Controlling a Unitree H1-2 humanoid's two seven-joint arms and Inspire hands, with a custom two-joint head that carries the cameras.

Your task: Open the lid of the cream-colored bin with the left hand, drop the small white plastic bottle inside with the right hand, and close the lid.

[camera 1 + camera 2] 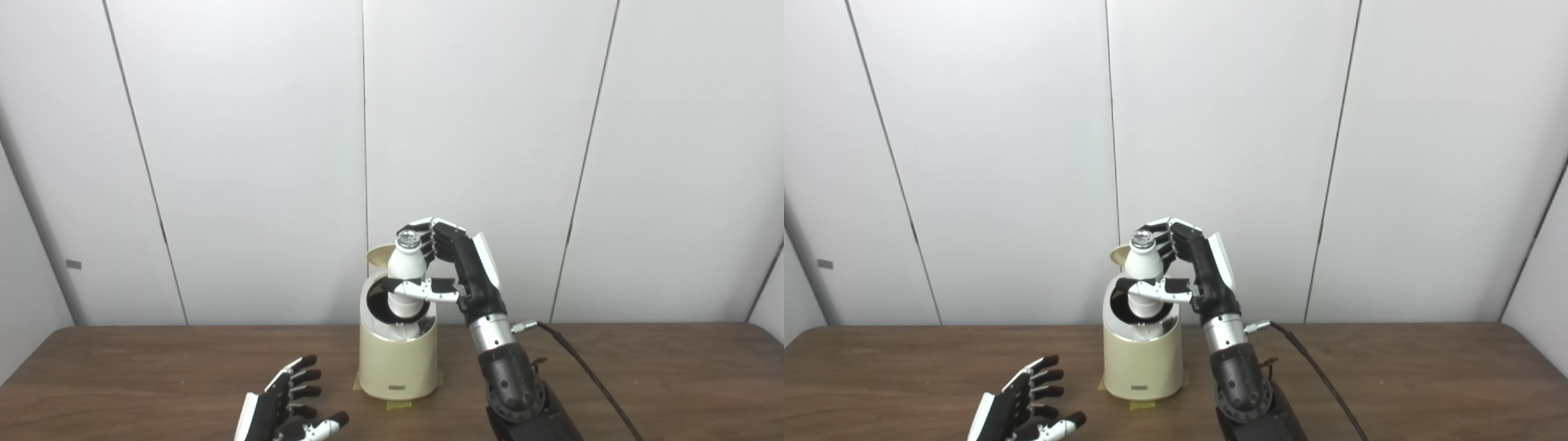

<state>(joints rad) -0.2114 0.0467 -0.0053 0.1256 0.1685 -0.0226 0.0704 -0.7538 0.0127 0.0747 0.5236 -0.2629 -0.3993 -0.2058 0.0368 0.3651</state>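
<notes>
A: Nearest to us, what do you see?

B: The left hand (288, 407) is low over the table (122, 380), with fingers spread and nothing in it. Its wrist is cut off by the bottom edge.

A: And a bit farther?

B: The cream-colored bin (398, 361) stands on the table, fixed with yellow tape (399, 404) at its base. Its lid (380, 252) is up behind the opening. The right hand (450, 266) grasps the small white plastic bottle (407, 269) upright, thumb across the body and the other fingers near the cap. The bottom of the bottle seems already inside the dark opening.

A: How should the drop be done well?

B: I think the bottle should stay centred over the opening and be lowered a little more, then the fingers open together, so it does not strike the rim. The hand should go up and away before the lid is touched.

A: What is unclear?

B: The inside of the bin is dark, so I cannot tell how deep the bottle sits. The lid is mostly hidden behind the bottle. A cable (582, 361) runs from the right wrist out of the picture.
</notes>
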